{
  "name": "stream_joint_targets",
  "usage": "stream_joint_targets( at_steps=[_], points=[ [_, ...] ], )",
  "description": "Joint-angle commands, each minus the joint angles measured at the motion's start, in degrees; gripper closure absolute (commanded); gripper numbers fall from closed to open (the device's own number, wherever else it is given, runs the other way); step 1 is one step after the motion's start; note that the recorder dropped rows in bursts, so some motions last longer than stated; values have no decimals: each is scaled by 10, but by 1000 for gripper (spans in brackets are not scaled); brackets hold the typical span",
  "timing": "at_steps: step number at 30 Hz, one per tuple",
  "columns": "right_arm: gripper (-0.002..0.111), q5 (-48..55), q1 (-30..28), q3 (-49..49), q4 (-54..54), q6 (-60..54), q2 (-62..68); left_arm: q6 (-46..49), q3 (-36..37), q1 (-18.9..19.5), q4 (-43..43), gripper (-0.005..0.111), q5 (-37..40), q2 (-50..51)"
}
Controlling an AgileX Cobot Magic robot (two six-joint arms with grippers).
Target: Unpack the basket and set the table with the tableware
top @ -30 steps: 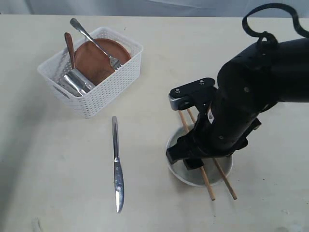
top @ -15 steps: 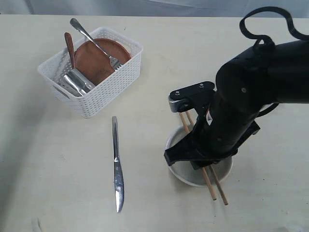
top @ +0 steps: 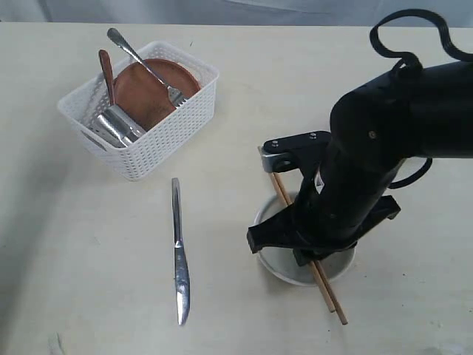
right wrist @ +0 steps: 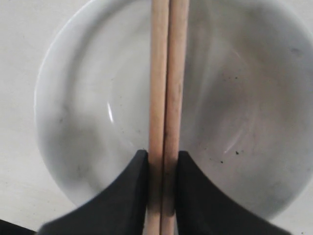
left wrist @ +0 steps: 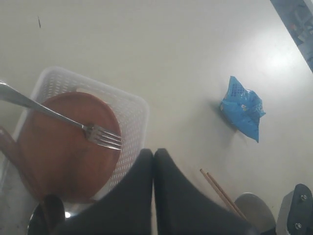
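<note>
Pinched from both sides by the black fingers (right wrist: 129, 188) of the right gripper (right wrist: 161, 156): the chopsticks (right wrist: 164, 73), pressed side by side and running straight across the off-white bowl (right wrist: 88, 107). Impossible to tell whether resting on the rim or held just above it.

From the exterior view, bowl (top: 275, 265) set on the table (top: 89, 259) right of the middle, well back from the far edge. Mostly covered by the bulky right arm (top: 377, 163), with only its left and near rim showing. Gripper itself hidden under that arm; chopstick ends poking out on both sides of it.

Left of the bowl and apart from it, a steel knife (top: 179, 251) lying flat, pointing toward the near edge. Beyond the knife, nearer the far edge, the white basket (top: 159, 140). Inside: a round brown plate (top: 148, 92) tilted up, a fork (top: 140, 59) lying across it with the handle out over the rim, a wooden spoon (top: 107, 70) leaning against the wall, and a steel cup (top: 118, 126) tipped over in the near corner.

Left gripper (left wrist: 154, 152) pressed shut on nothing, held up off to the side, out of the exterior view. Seen only from that wrist: a crinkly blue packet (left wrist: 242, 108), well apart from the basket.

Bare tabletop left of the knife, between knife and bowl, and along the far edge right of the basket. Near, left and right edges cut off.
</note>
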Motion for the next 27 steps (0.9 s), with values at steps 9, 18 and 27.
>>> stream_joint_targets(
  at_steps=[9, 18, 27],
  points=[
    [107, 23, 0, 1, 31, 78, -1, -2, 4, 2, -7, 106, -5, -1],
    [107, 11, 0, 1, 42, 108, -11, -2, 4, 2, -7, 106, -7, -1],
    [107, -10, 0, 1, 36, 144, -46, 3, 4, 2, -7, 106, -12, -1]
  ],
)
